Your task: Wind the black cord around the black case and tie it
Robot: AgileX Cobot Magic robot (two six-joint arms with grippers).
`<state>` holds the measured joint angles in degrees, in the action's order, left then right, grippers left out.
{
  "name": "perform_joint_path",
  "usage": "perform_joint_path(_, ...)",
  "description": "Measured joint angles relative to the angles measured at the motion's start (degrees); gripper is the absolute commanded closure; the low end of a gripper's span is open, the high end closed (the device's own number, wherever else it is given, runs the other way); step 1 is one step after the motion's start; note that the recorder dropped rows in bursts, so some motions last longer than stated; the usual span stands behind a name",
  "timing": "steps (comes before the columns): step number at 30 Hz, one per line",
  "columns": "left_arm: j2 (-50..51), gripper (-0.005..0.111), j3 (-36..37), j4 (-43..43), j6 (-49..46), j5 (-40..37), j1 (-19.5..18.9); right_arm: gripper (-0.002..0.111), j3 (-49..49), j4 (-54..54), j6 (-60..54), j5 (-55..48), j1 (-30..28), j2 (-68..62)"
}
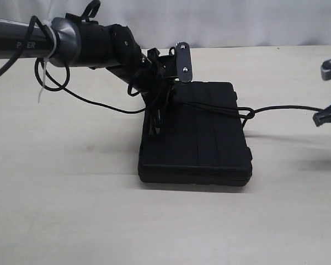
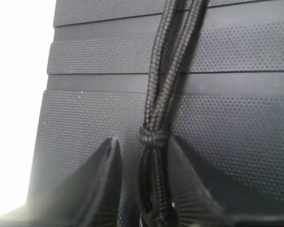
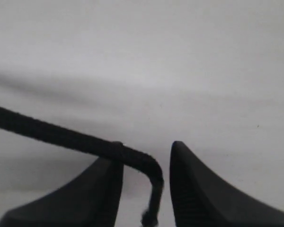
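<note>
The black case [image 1: 204,143] lies flat in the middle of the table, ribs running front to back. The black cord [image 1: 209,106] crosses its lid, forms a small loop off the right edge, then runs right to my right gripper [image 1: 326,116]. My left gripper [image 1: 154,124] points down at the case's left edge. In the left wrist view the cord's doubled strand [image 2: 165,71] and its knot sit between my left gripper's [image 2: 144,142] parted fingers, over the case lid [image 2: 227,94]. My right gripper [image 3: 143,151] stands open; the cord [image 3: 47,130] drapes over one finger and its end hangs in the gap.
The case rests on a pale table [image 1: 71,210] with a white backdrop behind. A glossy arm cable with a white zip tie [image 1: 42,83] loops down from the left arm and back to the left gripper. A camera bracket [image 1: 183,62] sticks up above the case's far edge.
</note>
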<state>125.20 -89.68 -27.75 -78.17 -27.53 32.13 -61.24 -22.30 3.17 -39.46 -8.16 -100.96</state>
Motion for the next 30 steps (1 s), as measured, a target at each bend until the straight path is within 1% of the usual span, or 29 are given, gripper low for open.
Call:
perform_joint_path(5, 0.0, 0.073, 0.0, 0.0, 0.0, 0.0, 0.0, 0.075, 0.4, -0.8, 0.7, -0.4, -3.2, -6.7)
perform_joint_path(9, 0.0, 0.073, 0.0, 0.0, 0.0, 0.0, 0.0, 0.075, -0.6, -1.8, 3.0, -1.0, -5.1, -9.0)
perform_joint_path(15, 0.0, 0.073, 0.0, 0.0, 0.0, 0.1, 0.0, 0.075, -4.3, -1.0, 3.7, -2.6, -5.4, -8.0)
perform_joint_path(18, 0.0, 0.073, 0.0, 0.0, 0.0, 0.2, 0.0, 0.075, -3.7, -2.7, 4.9, -3.7, -6.1, -7.1)
perform_joint_path(23, 0.0, 0.073, 0.0, 0.0, 0.0, 0.3, 0.0, 0.075, -0.8, -8.1, 10.7, -7.0, -8.2, -7.3)
perform_joint_path(27, 0.0, 0.073, 0.0, 0.0, 0.0, 0.4, 0.0, 0.075, -2.3, -7.8, 12.1, -7.3, -7.2, -7.2)
perform_joint_path(30, 0.0, 0.073, 0.0, 0.0, 0.0, 0.4, 0.0, 0.075, -4.4, -5.9, 10.7, -6.9, -4.4, -6.7)
